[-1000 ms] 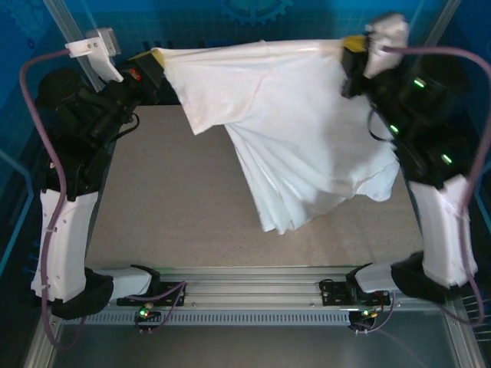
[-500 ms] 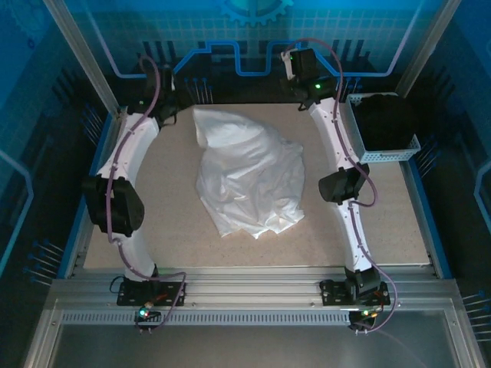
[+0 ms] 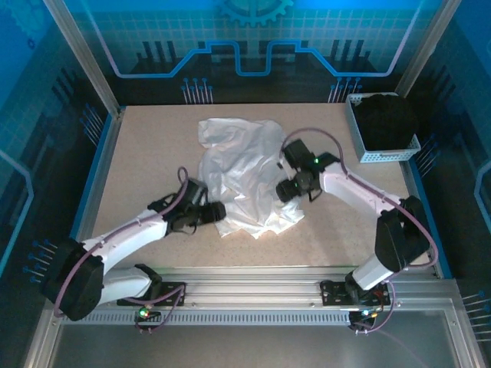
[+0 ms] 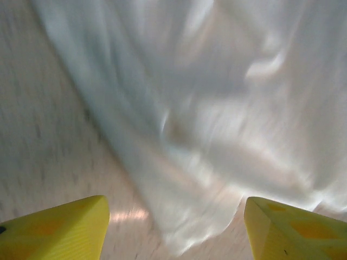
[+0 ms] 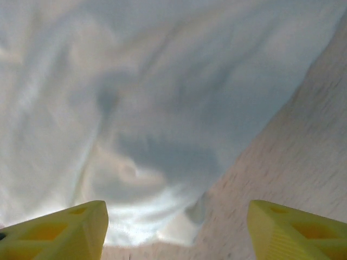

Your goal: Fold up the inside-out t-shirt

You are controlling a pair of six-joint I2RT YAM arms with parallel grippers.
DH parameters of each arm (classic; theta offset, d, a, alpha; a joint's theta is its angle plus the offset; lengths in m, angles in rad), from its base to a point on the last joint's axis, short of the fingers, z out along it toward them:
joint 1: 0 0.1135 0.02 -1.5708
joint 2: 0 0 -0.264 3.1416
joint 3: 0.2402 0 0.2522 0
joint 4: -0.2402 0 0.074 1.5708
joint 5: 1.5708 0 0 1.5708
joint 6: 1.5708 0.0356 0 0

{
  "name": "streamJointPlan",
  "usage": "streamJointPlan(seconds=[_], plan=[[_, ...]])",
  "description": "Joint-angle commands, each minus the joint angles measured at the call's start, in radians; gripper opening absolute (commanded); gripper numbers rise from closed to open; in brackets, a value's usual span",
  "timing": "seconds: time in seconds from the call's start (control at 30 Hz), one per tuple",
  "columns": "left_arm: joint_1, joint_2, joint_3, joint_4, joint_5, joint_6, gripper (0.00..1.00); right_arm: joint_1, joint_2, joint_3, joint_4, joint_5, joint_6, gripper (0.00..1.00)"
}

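Observation:
The white inside-out t-shirt point(image 3: 244, 178) lies crumpled in a heap at the middle of the table point(image 3: 146, 157). My left gripper point(image 3: 219, 213) sits low at the heap's near left edge. In the left wrist view this gripper point(image 4: 176, 234) is open, its yellow fingertips point(image 4: 59, 227) wide apart, with the shirt's hem point(image 4: 217, 119) just ahead and nothing between them. My right gripper point(image 3: 285, 191) is at the heap's right edge. In the right wrist view that gripper point(image 5: 176, 234) is open too, with wrinkled cloth point(image 5: 135, 97) and bare tabletop in front.
A pale basket point(image 3: 387, 156) holding a black garment point(image 3: 383, 119) stands at the back right corner. Blue rails border the table on both sides. The arms' bases are at the near edge.
One second ago both grippers held the shirt stretched up in the air. They let go, the shirt dropped into a heap, and both arms have come down to its near edges with jaws open.

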Motion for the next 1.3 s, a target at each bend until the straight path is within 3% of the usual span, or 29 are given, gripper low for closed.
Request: streamJointPlan(seconds=[0.0,0.13,0.2,0.37,0.43,0.57,0.67,0.8,0.83,0.97,1.1,1.27], plan=[[-0.051,0.038,-0.012,0.056,-0.010,-0.065,0.66,-0.016,0.014,-0.105,0.137,-0.099,0.094,0.71],[-0.088,0.169,0.023,0.129,-0.015,-0.056,0.55,-0.053,0.093,-0.102,0.224,-0.150,0.085,0.69],[-0.093,0.221,0.020,0.169,-0.010,-0.055,0.49,-0.087,0.129,-0.095,0.267,-0.216,0.097,0.61],[-0.095,0.333,0.006,0.263,-0.009,-0.035,0.16,-0.159,0.157,-0.024,0.278,-0.259,0.073,0.10],[-0.095,0.349,0.014,0.263,-0.007,-0.019,0.00,-0.187,0.145,0.031,0.249,-0.239,0.060,0.00],[-0.094,0.283,-0.024,0.274,-0.010,-0.011,0.00,-0.258,0.158,0.192,0.252,-0.115,0.061,0.00],[-0.092,0.220,-0.035,0.260,-0.001,0.004,0.00,-0.328,0.310,0.407,0.202,0.033,0.091,0.02],[-0.091,0.142,-0.034,0.236,0.045,0.002,0.00,-0.378,0.400,0.554,0.130,0.076,0.108,0.39],[-0.088,0.116,-0.037,0.228,0.061,-0.004,0.00,-0.371,0.359,0.506,0.138,0.073,0.100,0.48],[-0.044,-0.015,-0.059,0.200,0.117,-0.022,0.00,-0.313,0.122,0.198,0.168,-0.020,0.089,0.64],[0.002,-0.083,-0.047,0.131,0.143,-0.009,0.00,-0.226,-0.046,-0.097,0.178,-0.164,0.135,0.68],[0.026,-0.106,-0.034,0.087,0.167,0.006,0.00,-0.175,-0.008,-0.235,0.214,-0.221,0.183,0.65]])
